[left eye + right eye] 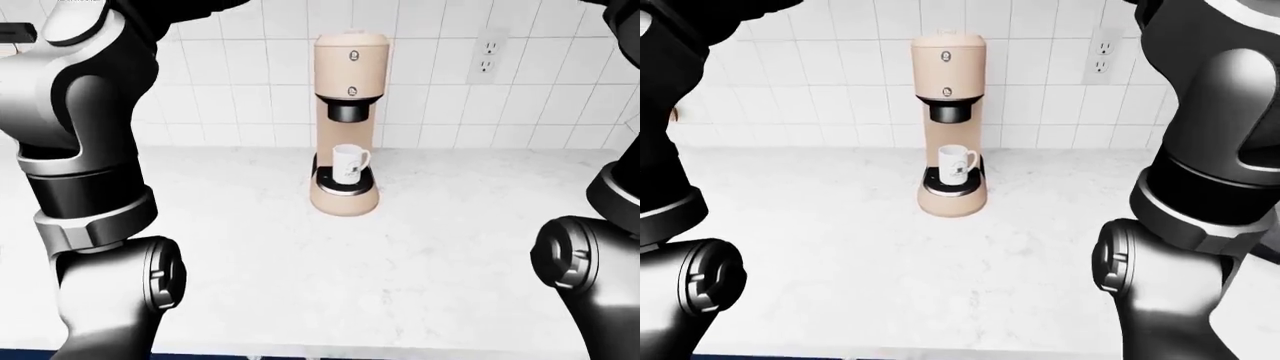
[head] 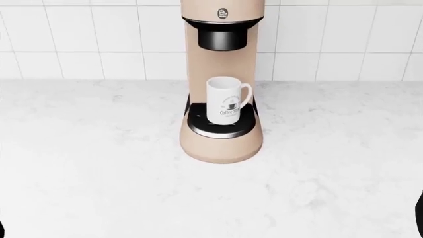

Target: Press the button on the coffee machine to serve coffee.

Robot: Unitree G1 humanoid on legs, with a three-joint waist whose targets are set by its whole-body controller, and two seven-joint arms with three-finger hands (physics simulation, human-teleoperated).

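Standing on white marble counter (image 2: 99, 163), coffee machine (image 1: 347, 112) against tiled wall (image 1: 250, 82).

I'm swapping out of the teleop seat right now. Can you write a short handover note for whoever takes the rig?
Hands: neither shows in any view; only the arms frame the eye views.
Things: coffee machine stands on the counter against the tiled wall. White mug sits upright on its drip tray, under the spout.
Done: mug in place, robot facing the machine.
Left: reach up and press the round button.

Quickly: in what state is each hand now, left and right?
Left hand: not in view; only the arm shows.
Right hand: not in view; only the arm shows.
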